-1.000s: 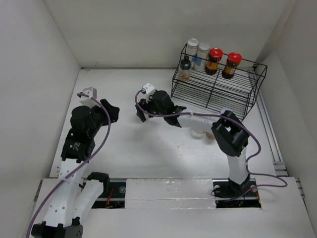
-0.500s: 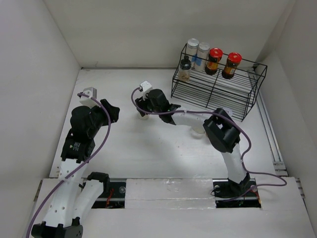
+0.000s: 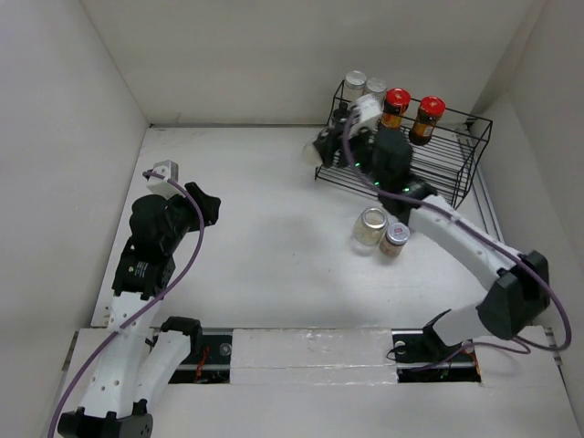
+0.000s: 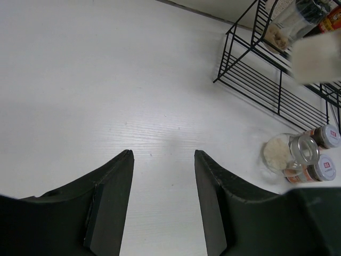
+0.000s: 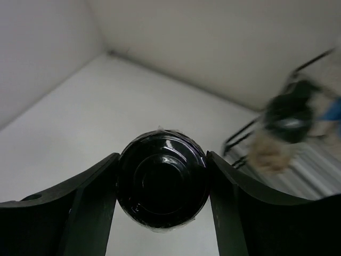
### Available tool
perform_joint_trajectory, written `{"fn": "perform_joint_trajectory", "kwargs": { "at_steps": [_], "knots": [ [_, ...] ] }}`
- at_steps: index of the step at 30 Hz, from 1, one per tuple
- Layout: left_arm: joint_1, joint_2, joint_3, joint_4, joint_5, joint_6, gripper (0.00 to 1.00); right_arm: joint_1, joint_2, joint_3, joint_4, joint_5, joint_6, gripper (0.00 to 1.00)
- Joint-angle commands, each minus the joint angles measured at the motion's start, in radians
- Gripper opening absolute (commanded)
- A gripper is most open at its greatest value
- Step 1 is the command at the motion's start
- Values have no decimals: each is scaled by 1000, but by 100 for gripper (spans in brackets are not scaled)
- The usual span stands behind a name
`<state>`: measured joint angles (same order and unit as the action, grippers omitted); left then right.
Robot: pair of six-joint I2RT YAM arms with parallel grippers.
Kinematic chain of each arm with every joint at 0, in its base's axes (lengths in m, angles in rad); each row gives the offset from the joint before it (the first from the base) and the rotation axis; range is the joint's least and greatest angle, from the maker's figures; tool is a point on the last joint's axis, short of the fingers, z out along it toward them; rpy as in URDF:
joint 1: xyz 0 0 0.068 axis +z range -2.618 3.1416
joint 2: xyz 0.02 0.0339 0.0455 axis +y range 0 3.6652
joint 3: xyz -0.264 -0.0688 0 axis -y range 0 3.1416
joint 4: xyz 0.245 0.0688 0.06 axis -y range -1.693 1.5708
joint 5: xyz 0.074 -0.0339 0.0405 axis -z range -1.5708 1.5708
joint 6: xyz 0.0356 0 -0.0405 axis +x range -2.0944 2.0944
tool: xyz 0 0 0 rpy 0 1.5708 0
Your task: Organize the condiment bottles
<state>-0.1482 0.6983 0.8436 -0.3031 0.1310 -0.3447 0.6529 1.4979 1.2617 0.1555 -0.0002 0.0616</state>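
Observation:
My right gripper point(image 3: 321, 149) is shut on a black-capped pale bottle point(image 5: 162, 184) and holds it at the left front corner of the black wire rack point(image 3: 438, 173). The bottle's pale body point(image 3: 310, 153) just shows in the top view. On the rack's upper tier stand two silver-lidded bottles point(image 3: 354, 84), two red-capped amber bottles point(image 3: 397, 100) and another black-capped pale bottle point(image 4: 290, 21), blurred in the right wrist view point(image 5: 287, 117). A clear jar point(image 3: 370, 226) and a small brown-filled jar point(image 3: 395, 239) stand on the table before the rack. My left gripper point(image 4: 163, 160) is open and empty over bare table at the left point(image 3: 205, 203).
White walls close the table on the left, back and right. The left wrist view shows the clear jar point(image 4: 285, 152) with two small labelled-lid jars point(image 4: 326, 136) beside it. The rack's lower tier point(image 3: 392, 169) holds nothing I can see.
My right arm has swung from the middle of the table back and right to the rack, carrying the black-capped bottle. The left arm has not moved.

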Motion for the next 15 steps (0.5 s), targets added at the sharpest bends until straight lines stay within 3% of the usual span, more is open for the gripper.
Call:
{"fn": "perform_joint_trajectory", "kwargs": {
  "at_steps": [1, 9, 15],
  "knots": [
    [7, -2, 6, 45, 24, 10, 45, -224, -105, -18, 81, -42, 24, 42],
    [7, -11, 6, 45, 15, 10, 45, -383, -62, 68, 30, 23, 14, 42],
    [7, -20, 6, 45, 4, 10, 45, -427, 137, 235, -20, 3, -23, 42]
  ]
}}
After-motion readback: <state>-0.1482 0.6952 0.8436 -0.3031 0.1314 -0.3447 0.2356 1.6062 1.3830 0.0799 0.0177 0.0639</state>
